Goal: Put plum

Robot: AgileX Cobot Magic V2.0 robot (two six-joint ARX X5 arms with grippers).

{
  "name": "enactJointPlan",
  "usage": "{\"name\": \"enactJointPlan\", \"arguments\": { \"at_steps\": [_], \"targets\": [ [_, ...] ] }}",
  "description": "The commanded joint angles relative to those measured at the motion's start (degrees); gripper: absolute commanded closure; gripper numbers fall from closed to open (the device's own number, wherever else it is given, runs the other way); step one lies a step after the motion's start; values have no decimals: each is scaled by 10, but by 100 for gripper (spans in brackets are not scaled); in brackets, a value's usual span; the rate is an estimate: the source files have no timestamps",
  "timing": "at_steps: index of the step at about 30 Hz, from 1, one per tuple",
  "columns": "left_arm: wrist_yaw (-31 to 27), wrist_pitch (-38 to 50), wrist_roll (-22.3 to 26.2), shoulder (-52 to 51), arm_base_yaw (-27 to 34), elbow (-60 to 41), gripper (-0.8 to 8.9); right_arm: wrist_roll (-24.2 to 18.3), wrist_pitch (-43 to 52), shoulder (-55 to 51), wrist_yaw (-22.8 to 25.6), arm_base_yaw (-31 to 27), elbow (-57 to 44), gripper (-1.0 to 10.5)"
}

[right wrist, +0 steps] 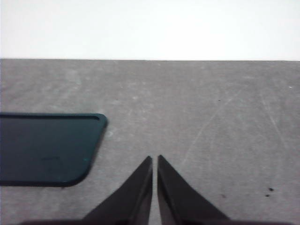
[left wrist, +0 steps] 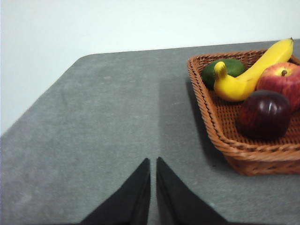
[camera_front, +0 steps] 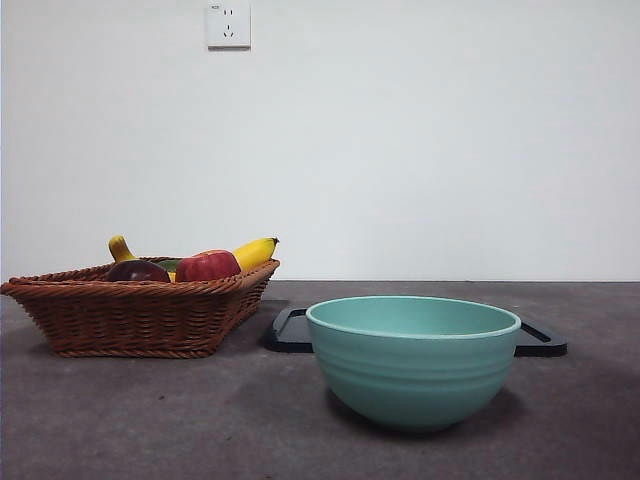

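Observation:
The dark maroon plum (left wrist: 264, 115) (camera_front: 138, 271) lies in the wicker basket (camera_front: 140, 310) (left wrist: 220, 122) at the table's left, beside a red apple (left wrist: 281, 79) (camera_front: 207, 266), a yellow banana (left wrist: 251, 75) (camera_front: 255, 252) and a green fruit (left wrist: 222, 71). My left gripper (left wrist: 153, 161) is shut over bare grey table, apart from the basket and holding nothing. My right gripper (right wrist: 155, 159) is also shut and holds nothing, over the table near a black tray (right wrist: 44, 147). Neither arm shows in the front view.
A teal bowl (camera_front: 413, 360) stands front and centre, with the flat black tray (camera_front: 540, 340) behind it. A white wall with a socket (camera_front: 228, 24) closes the far side. The table edge curves off past the basket in the left wrist view.

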Motion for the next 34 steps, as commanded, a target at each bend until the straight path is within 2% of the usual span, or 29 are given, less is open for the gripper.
{"name": "enactJointPlan", "arguments": {
  "at_steps": [1,4,8,15,20,24,29,34],
  "targets": [
    [0,-5,-79,-1,2,-12,795,28,5,-1,-7,-1,-3,939],
    [0,-5,-147,-1,2,-12,795,46,5,-1,-7,-1,-3,939],
    [0,-5,-205,-1,2,-12,795,71,3,-1,-5,-1,-3,939],
    [10,-6,-254,-1,2,1,798,128,3,-1,-24,-1,8,939],
    [22,-19,-281,2,2,44,798,151,-14,-1,-42,-1,47,939],
    [25,-54,-292,23,2,95,798,150,-65,14,-50,-1,103,939],
    [62,-88,-286,77,2,177,798,143,-134,61,-64,-1,194,939],
    [123,-145,-229,156,2,271,798,115,-194,142,-107,-1,296,939]
  ]
}}
